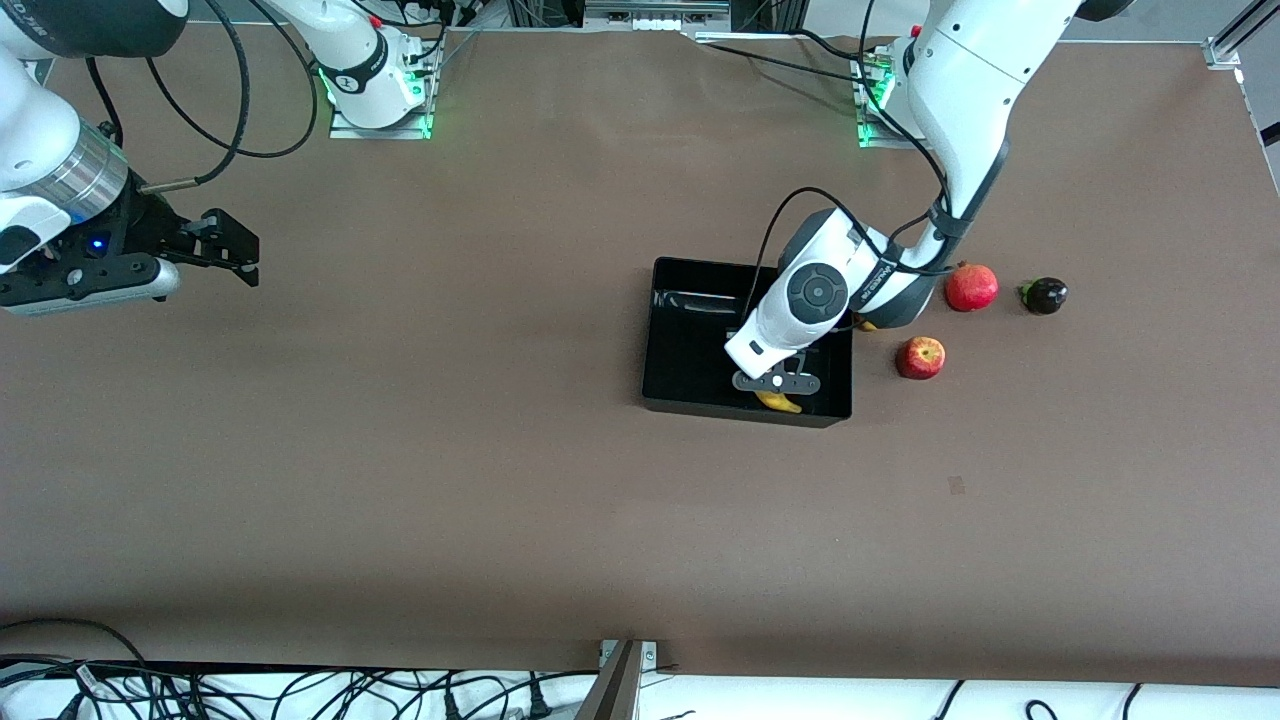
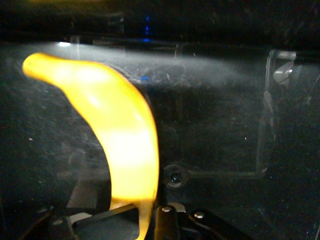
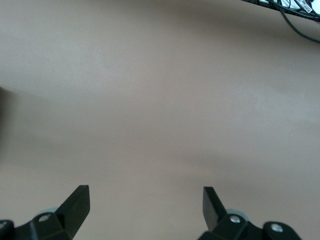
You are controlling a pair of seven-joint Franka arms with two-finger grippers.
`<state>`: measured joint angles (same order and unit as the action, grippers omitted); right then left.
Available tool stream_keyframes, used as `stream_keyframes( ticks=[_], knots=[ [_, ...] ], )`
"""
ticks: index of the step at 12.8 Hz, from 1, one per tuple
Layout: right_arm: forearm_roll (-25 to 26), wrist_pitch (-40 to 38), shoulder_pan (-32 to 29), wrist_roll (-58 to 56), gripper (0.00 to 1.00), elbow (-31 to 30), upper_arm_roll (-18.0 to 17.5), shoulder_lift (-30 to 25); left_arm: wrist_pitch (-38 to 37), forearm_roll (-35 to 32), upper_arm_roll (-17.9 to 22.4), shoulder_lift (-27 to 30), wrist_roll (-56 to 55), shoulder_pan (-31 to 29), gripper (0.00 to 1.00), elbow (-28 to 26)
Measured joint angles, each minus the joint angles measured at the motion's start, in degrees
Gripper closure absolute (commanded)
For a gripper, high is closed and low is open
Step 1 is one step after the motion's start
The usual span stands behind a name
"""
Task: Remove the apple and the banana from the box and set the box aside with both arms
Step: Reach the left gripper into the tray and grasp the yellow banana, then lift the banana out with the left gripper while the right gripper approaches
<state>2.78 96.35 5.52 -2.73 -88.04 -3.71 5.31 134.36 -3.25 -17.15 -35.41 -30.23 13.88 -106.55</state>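
Step in hand: I judge this to be the banana pickup; the apple (image 1: 920, 357) already lies on the table (image 1: 400, 480) just beside the box (image 1: 690, 350), toward the left arm's end.
Left gripper (image 1: 777, 384): down inside the box at the wall nearest the front camera, fingers drawn in on the banana (image 2: 120, 145); the left wrist view shows the fruit running into the fingers.
Banana: in the box; only a yellow end shows under the gripper in the front view.
Right gripper (image 3: 145, 202): waiting over bare table at the right arm's end, fingers spread wide, holding nothing.
Box: well apart from the right arm, not yet moved.
Next move, my judgement: open the left gripper with the banana still in the box.
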Motion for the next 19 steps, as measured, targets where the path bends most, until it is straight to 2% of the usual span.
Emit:
stream_keyframes(
  ticks=[1,3,4,5,14,19],
  knots=[
    [0.00,0.00,0.00,0.00,0.00,0.00,0.00,0.00,-0.87,0.00,-0.02,0.26,0.00,-0.26,1.00,0.70],
    [0.00,0.00,0.01,0.00,0.00,0.01,0.00,-0.01,-7.50,0.00,-0.03,1.05,0.00,-0.50,1.00,4.41],
    [0.00,0.00,0.01,0.00,0.00,0.01,0.00,-0.01,-11.05,0.00,-0.04,1.46,0.00,-0.54,0.67,6.31],
    [0.00,0.00,0.01,0.00,0.00,0.01,0.00,-0.01,-12.94,0.00,-0.13,1.69,-0.01,-0.50,0.01,7.32],
    [0.05,0.00,0.02,0.00,0.00,0.01,0.00,-0.01,-13.46,2.46,-0.32,0.31,-0.74,0.31,0.00,7.29],
    [0.05,0.01,0.08,0.00,0.00,0.02,0.00,-0.01,-6.42,2.46,-0.22,-5.67,-1.05,0.71,0.00,5.63]
  ],
)
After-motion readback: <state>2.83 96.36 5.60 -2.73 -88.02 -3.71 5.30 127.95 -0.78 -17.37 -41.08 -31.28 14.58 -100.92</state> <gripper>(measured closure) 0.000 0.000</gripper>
